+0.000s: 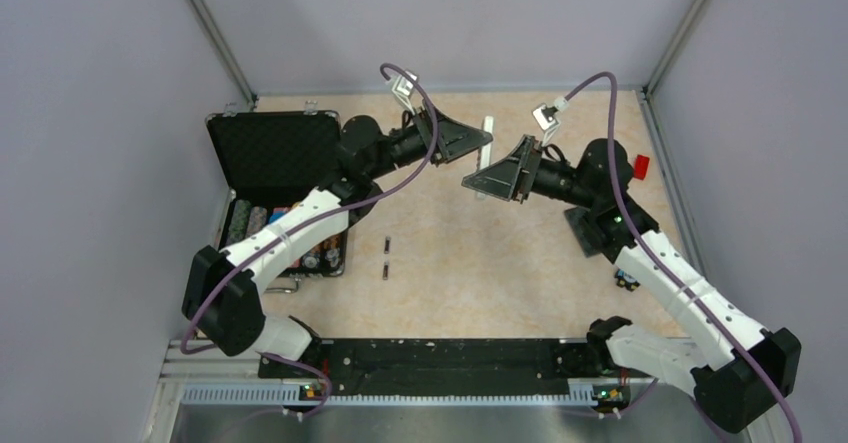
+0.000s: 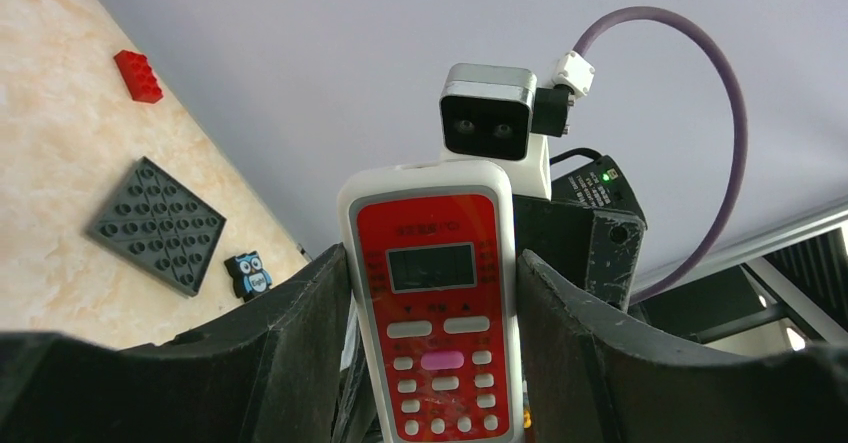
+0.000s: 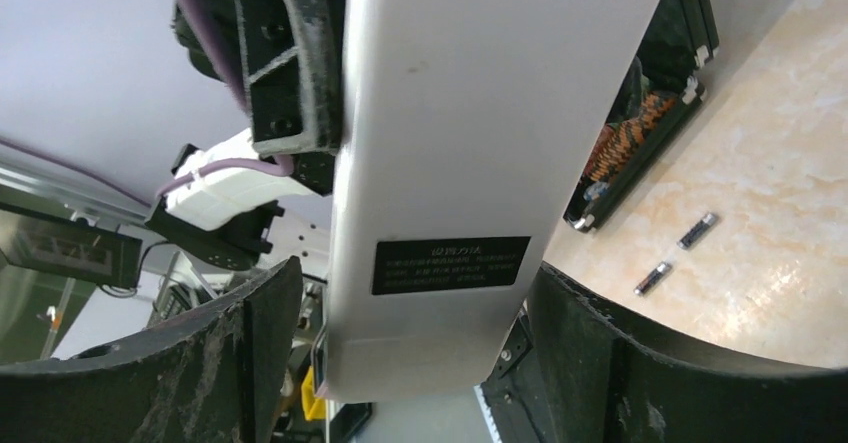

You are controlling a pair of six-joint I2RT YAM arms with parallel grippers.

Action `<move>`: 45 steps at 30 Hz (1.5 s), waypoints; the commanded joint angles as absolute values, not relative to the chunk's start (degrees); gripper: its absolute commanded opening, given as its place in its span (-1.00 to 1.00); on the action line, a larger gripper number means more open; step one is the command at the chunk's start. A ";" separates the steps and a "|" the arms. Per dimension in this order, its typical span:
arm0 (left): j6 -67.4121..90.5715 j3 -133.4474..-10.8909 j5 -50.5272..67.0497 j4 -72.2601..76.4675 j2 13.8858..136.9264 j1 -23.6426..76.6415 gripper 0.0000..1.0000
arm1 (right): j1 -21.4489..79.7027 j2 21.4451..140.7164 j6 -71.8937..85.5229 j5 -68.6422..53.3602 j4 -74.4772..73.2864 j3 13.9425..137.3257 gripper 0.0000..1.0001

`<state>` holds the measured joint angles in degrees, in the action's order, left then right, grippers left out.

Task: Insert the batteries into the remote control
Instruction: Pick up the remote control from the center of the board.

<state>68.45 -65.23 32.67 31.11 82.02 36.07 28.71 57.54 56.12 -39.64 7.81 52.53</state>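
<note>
Black fingers (image 2: 300, 343) of the left end effector (image 2: 432, 263) clamp the remote control (image 2: 440, 293) in mid-air above the desk (image 1: 480, 283). Its red button face is turned to the left arm and its labelled white back to the right end effector (image 3: 418, 273), whose jaws stand apart round the labelled end, apparently not yet pinching. The remote's long axis runs crosswise to both wrists, edge-on from overhead. Both batteries (image 1: 386, 271) lie on the desk, well apart from it. Best practice now: left keeps rigid while right opens the back, sliding along that long axis
</note>
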 commanded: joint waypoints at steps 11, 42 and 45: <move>59.18 -66.46 29.13 23.10 76.68 36.86 0.39 | 29.76 59.58 43.62 -31.87 -6.90 59.57 -0.14; 41.56 -89.05 13.69 -20.21 87.63 39.90 -0.17 | 42.54 69.61 17.29 -3.37 -24.47 72.20 -0.16; 42.32 -88.26 14.33 -20.03 87.23 39.90 -0.51 | 42.62 69.71 17.29 -2.48 -24.47 72.13 -0.15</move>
